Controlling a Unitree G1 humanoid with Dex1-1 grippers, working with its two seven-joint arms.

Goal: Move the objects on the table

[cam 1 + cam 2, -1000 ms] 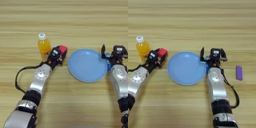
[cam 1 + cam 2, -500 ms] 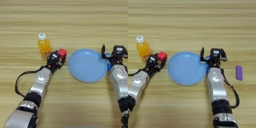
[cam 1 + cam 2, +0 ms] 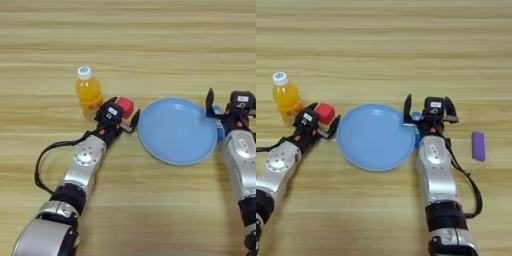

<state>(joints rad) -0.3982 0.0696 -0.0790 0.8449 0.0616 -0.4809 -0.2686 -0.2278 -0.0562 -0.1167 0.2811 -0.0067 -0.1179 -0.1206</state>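
Table (image 3: 381,50); purple block (image 3: 478,145) right-eye only.

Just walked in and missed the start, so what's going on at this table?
A two-armed robot is working at a wooden table. Its left gripper has its fingers open around a small red cube, beside an orange juice bottle. The right gripper, also open, sits at the right rim of a round light-blue plate, above a small blue thing. A purple block lies apart, further right.
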